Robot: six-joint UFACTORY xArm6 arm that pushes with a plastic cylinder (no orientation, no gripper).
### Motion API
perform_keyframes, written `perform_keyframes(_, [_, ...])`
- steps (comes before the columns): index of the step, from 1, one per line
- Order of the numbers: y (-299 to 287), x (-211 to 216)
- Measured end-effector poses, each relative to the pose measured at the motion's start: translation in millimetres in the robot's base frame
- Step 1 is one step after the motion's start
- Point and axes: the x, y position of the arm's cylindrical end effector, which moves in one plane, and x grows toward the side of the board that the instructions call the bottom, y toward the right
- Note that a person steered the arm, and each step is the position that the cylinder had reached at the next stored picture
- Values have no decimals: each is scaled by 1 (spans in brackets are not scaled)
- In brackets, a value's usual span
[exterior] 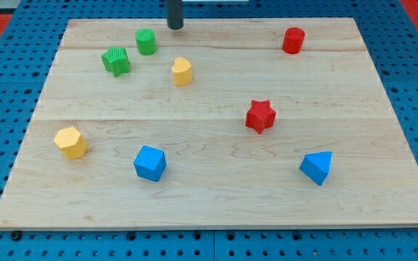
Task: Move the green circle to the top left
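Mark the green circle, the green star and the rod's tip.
green circle (146, 41), camera view, top face.
green star (115, 60), camera view, top face.
my tip (175, 27), camera view, rod's lower end, right of the circle.

On the wooden tabletop (216, 210), a green star (115, 61), a yellow heart-like block (182, 71), a yellow hexagon (71, 142), a blue cube (149, 162), a red star (260, 116), a red cylinder (293, 40) and a blue triangular block (317, 167) lie scattered apart.

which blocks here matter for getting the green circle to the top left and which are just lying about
In the job: green circle; my tip, just to its upper right.

Lying about: green star, yellow heart, yellow hexagon, red cylinder, red star, blue cube, blue wedge.
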Motion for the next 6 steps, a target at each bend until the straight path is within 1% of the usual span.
perform_keyframes(1, [57,19])
perform_keyframes(2, [2,52])
perform_keyframes(3, [-55,61])
perform_keyframes(4, [-56,44])
perform_keyframes(5, [-85,32])
perform_keyframes(6, [-114,33])
